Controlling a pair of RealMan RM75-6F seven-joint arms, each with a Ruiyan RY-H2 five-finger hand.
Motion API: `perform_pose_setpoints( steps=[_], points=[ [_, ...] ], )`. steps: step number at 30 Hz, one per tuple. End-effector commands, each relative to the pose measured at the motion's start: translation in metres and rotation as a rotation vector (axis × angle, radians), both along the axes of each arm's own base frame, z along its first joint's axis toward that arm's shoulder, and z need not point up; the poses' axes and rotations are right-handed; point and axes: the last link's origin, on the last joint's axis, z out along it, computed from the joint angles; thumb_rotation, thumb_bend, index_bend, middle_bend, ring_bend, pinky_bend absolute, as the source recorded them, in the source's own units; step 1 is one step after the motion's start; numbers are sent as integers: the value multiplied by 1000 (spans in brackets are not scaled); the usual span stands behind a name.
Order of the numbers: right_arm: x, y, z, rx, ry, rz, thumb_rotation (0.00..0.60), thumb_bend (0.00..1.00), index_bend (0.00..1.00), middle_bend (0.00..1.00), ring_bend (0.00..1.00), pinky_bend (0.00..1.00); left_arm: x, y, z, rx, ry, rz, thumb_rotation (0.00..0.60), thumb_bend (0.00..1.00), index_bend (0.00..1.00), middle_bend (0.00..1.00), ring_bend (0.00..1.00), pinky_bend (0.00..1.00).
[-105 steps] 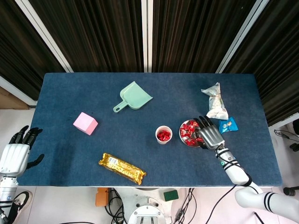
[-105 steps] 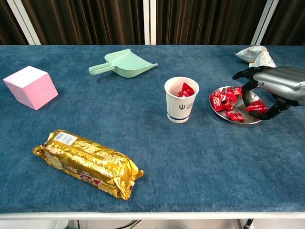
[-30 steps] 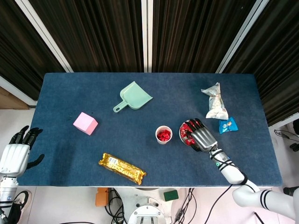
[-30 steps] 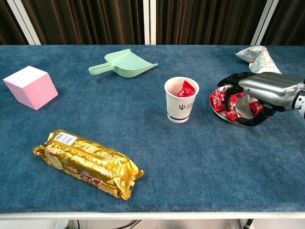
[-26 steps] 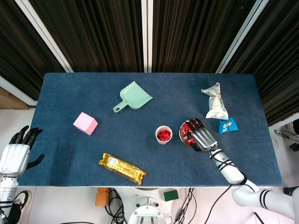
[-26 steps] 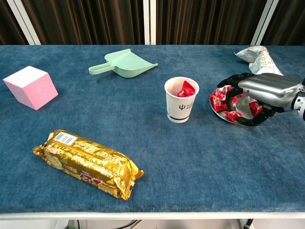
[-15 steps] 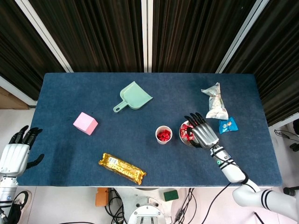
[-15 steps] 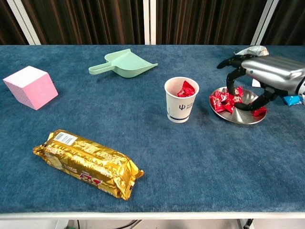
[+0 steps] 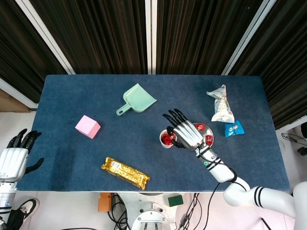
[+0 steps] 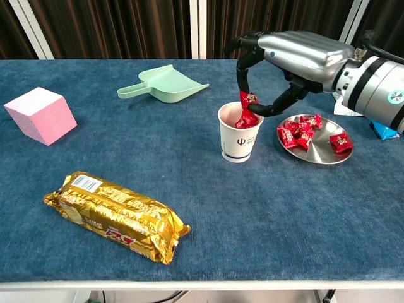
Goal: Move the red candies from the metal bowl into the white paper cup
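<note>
The white paper cup (image 10: 240, 137) stands mid-table with red candies (image 10: 243, 120) inside. My right hand (image 10: 297, 53) arches over its mouth and pinches one red candy (image 10: 248, 100) between thumb and finger just above the rim. The metal bowl (image 10: 322, 152) sits right of the cup with several red candies (image 10: 298, 134) in it. In the head view the right hand (image 9: 184, 132) covers part of the cup (image 9: 166, 139) and the bowl (image 9: 211, 140). My left hand (image 9: 13, 160) hangs off the table's left edge, fingers apart, holding nothing.
A pink cube (image 10: 39, 115) sits at the left and a green scoop (image 10: 164, 84) at the back. A gold snack pack (image 10: 117, 216) lies near the front edge. A white packet (image 9: 220, 105) and a blue packet (image 9: 234, 128) lie beyond the bowl.
My right hand has risen out of the bowl and swung left over the cup with one red candy. The bowl now shows fully. The left hand stays put.
</note>
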Motion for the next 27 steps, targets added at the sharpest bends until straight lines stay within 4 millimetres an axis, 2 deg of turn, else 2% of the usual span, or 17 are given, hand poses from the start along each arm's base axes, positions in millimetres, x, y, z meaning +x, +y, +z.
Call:
perform_pose_setpoints(
  steps=[1, 3, 4, 9, 13, 15, 20, 23, 27],
  points=[
    [2, 1, -4, 8, 9, 0, 600, 342, 323, 56, 0, 0, -1, 0, 1, -1, -1, -2, 600, 190, 176, 155, 58, 205],
    [1, 1, -4, 5, 10, -4, 600, 336, 176, 50, 0, 0, -1, 0, 1, -4, -1, -4, 600, 190, 176, 155, 57, 205],
    [1, 1, -2, 3, 4, -8, 600, 336, 149, 50, 0, 0, -1, 0, 1, -5, -1, -5, 600, 190, 176, 155, 57, 205],
    [-8, 2, 11, -33, -6, -15, 600, 336, 110, 50, 0, 0, 0, -1, 0, -7, -1, -8, 600, 190, 176, 155, 58, 206],
    [-35, -4, 25, -69, 22, -87, 600, 336, 178, 52, 0, 0, 1, -1, -1, -7, 2, -10, 600, 190, 176, 155, 57, 206],
    [-49, -6, 28, -69, 51, -131, 600, 336, 243, 52, 0, 0, 1, -1, -1, -9, 3, -10, 600, 190, 176, 155, 57, 206],
    [-82, -9, 32, -59, 131, -224, 600, 336, 329, 53, 0, 0, 2, -1, -3, -11, 7, -10, 600, 190, 176, 155, 58, 206],
    [-93, -10, 30, -38, 160, -254, 600, 336, 351, 55, 0, 0, 2, 0, -3, -11, 8, -7, 600, 190, 176, 155, 58, 205],
    [-98, -9, 22, -8, 166, -262, 600, 335, 352, 55, 0, 0, 1, 0, -3, -11, 8, -3, 600, 191, 176, 155, 57, 206]
  ],
)
